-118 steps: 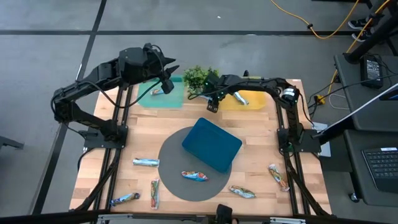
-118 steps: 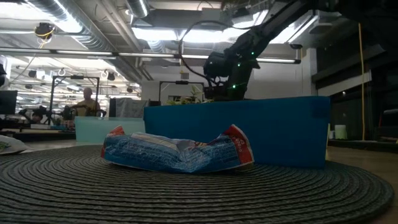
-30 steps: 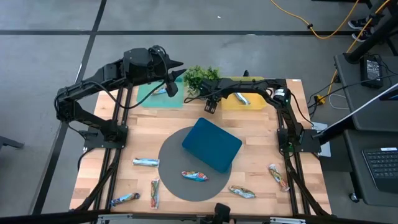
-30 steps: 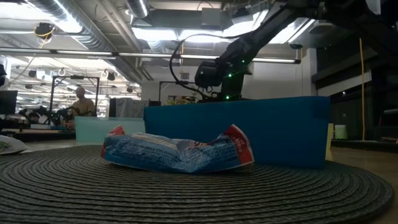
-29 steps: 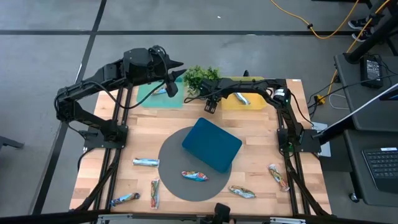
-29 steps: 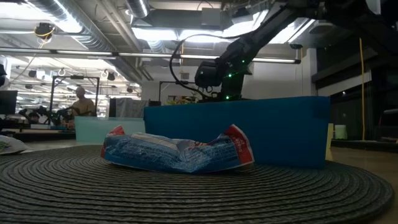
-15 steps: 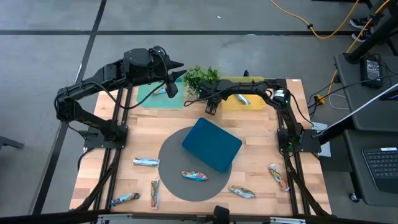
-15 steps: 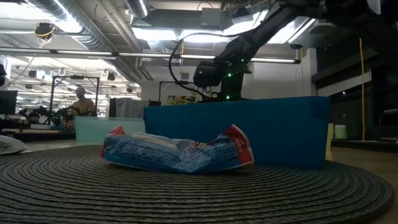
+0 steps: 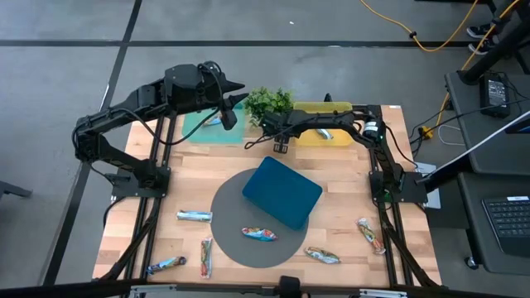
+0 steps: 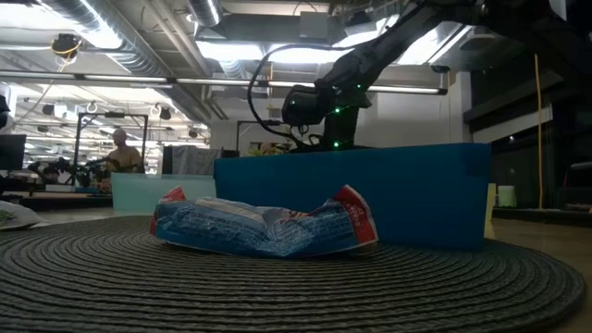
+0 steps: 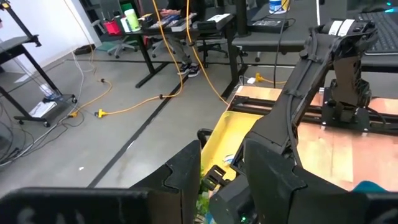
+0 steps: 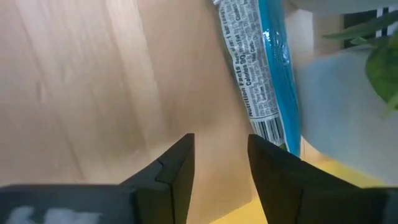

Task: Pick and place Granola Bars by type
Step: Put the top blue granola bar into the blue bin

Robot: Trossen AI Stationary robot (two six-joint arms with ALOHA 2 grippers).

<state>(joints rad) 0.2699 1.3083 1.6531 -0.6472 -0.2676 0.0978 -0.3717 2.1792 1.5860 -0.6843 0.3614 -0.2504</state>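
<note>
Six bars unsorted: small foil-wrapped granola bars (image 9: 195, 217) lie along the near side of the light wooden table (image 9: 174, 178). One blue-printed bar (image 9: 258, 234) sits on the round grey woven mat (image 9: 225, 207), and the rest are scattered on bare wood.
Sorting places: a translucent green tray (image 9: 195, 132) and a yellow tray (image 9: 344, 136) sit at the far edge, with a small leafy green plant (image 9: 267, 103) between them. A deep blue tray (image 9: 281, 192) stands on the mat. Separate trays suit a split by type.
Already placed: one bar shows in the yellow tray (image 9: 323, 132). The arm partly hides what lies in the green tray.
Right gripper (image 9: 280, 147): low over the wood in front of the plant, between the two far trays. Its fingers are spread with bare wood showing between them, and it carries nothing.
Bar near it: the right wrist view shows a silver-and-blue bar (image 12: 267, 74) lying flat just beyond the fingertips, untouched.
Left gripper (image 9: 224, 120): hangs above the green tray, its fingers slightly parted and empty, apparently waiting.
Likely step: the right arm looks free to take another bar, probably the one in front of it.
</note>
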